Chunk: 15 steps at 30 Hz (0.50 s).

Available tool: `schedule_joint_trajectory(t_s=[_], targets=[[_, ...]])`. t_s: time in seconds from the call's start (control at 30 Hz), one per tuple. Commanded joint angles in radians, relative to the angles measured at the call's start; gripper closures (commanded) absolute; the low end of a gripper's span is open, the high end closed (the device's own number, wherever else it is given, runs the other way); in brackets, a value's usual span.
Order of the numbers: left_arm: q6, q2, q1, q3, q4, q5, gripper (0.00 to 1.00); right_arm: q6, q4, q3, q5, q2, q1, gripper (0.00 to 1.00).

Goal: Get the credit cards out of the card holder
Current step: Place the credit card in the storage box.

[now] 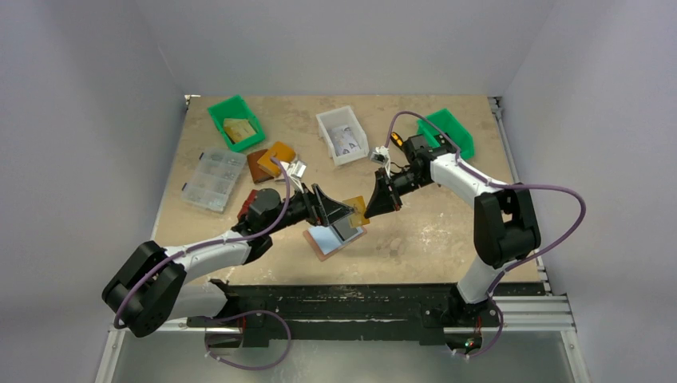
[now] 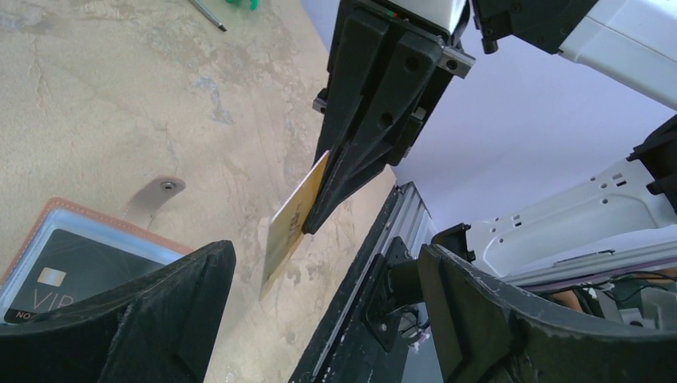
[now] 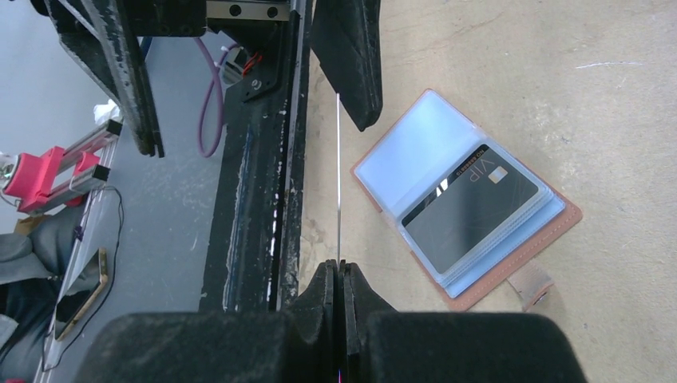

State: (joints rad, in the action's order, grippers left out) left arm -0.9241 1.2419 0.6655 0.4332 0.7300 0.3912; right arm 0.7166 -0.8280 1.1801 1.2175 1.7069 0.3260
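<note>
Left gripper [image 1: 343, 212] has its fingers spread wide with nothing in them; they just sit on either side of the tan-gold card [image 2: 291, 223]. Just below, the card holder [image 3: 403, 163] lies opened flat on the table [image 1: 447, 231], clear sleeves facing up, with a dark VIP card [image 3: 471, 207] tucked in one sleeve. The tan-gold card is out of the holder, hanging in the air above the table. Right gripper [image 3: 341, 271] is clamped tight on one end of it.
</note>
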Motion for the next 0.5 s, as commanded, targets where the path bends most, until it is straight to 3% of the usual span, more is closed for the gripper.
schedule_joint_trajectory(t_s=[0.0, 0.47], targets=[[-0.004, -0.003, 0.016, -0.012, 0.127, -0.019, 0.09, 0.024, -0.017, 0.038, 0.036, 0.004, -0.005, 1.00], [0.000, -0.001, 0.044, -0.048, 0.200, -0.057, 0.09, 0.038, -0.028, 0.041, 0.042, 0.008, -0.007, 1.00]])
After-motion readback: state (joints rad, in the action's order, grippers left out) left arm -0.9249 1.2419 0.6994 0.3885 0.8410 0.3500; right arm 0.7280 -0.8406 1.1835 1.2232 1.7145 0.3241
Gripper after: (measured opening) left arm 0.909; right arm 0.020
